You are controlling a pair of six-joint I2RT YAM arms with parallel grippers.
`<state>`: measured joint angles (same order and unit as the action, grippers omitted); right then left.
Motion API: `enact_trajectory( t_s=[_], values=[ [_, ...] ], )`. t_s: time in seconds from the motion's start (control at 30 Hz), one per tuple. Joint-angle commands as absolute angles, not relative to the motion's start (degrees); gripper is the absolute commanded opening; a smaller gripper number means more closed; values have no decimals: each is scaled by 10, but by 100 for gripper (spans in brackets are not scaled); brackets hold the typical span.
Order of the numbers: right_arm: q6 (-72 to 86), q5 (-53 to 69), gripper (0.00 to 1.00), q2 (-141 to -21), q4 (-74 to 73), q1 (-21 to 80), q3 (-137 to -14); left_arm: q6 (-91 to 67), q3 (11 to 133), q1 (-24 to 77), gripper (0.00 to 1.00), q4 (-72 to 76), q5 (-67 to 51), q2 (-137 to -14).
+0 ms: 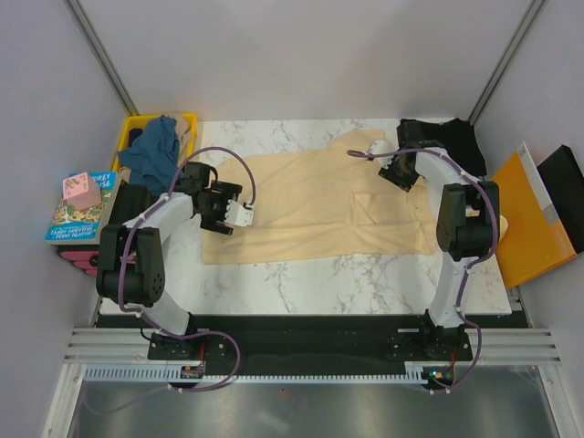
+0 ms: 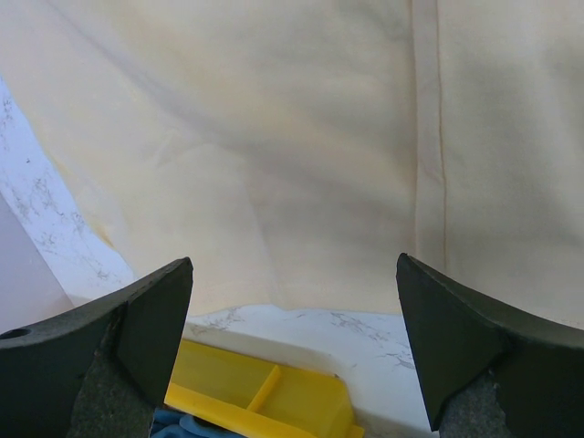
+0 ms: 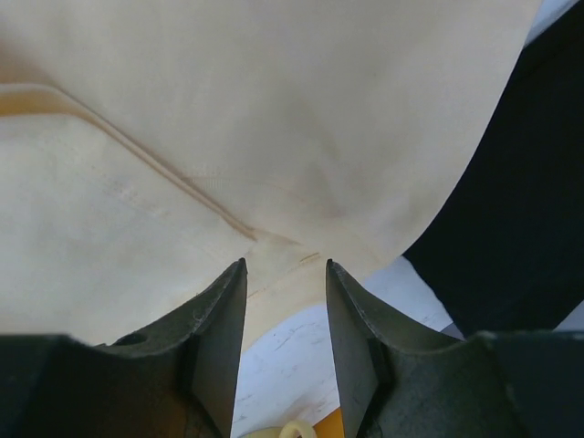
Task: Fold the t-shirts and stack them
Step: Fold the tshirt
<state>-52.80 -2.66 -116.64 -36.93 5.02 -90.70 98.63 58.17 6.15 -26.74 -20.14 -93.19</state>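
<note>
The pale cream-yellow t-shirt lies spread flat on the marble table. My left gripper hovers over its left edge, jaws wide open and empty. In the left wrist view the cream shirt fills the frame beyond the fingers. My right gripper is over the shirt's back right part, jaws open and empty. In the right wrist view the cream shirt's seam lies just past the fingertips. The black t-shirt lies bunched at the back right. The teal-blue t-shirt is heaped in the crate.
The yellow plastic crate stands at the back left corner. The orange box-like holder stands at the table's right edge. Books with a pink box sit at the left. Bare marble lies in front.
</note>
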Motion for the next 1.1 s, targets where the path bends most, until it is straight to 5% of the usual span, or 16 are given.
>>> enact_trajectory(
  t_s=[0.0, 1.07],
  values=[
    [-490, 7, 47, -1161, -411, 40, -921, 1001, 586, 67, 100, -285, -229, -921],
    [-442, 313, 44, -1269, -541, -70, -1042, 1006, 600, 100, 100, -289, -201, -909]
  ],
)
